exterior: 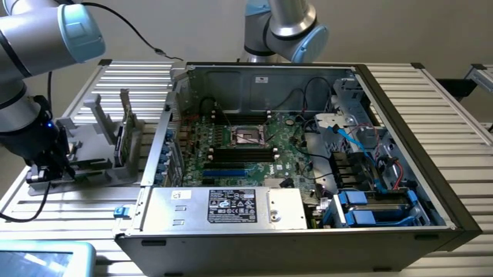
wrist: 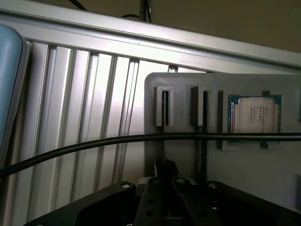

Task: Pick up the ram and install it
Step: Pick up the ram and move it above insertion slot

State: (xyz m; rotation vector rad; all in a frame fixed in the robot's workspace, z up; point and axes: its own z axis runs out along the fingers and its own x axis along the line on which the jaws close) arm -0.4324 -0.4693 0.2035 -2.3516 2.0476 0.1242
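Observation:
The ram (wrist: 163, 117) stands on edge in a slot of the grey holder (wrist: 188, 155), seen as a thin dark line. My gripper (wrist: 165, 165) is directly over it, its black fingers drawn together on the stick's upper edge. In the exterior view my gripper (exterior: 48, 170) is low at the left end of the holder (exterior: 100, 167), beside the open computer case (exterior: 400, 133). The black memory slots (exterior: 242, 153) lie on the motherboard below the processor socket (exterior: 250, 135).
A second slot (wrist: 203, 122) holds another thin stick. A silver processor chip (wrist: 254, 115) lies in the holder. A tall green card (exterior: 126, 130) stands in the rack. A black cable (wrist: 94, 143) crosses the wrist view. Another arm (exterior: 285, 29) stands behind the case.

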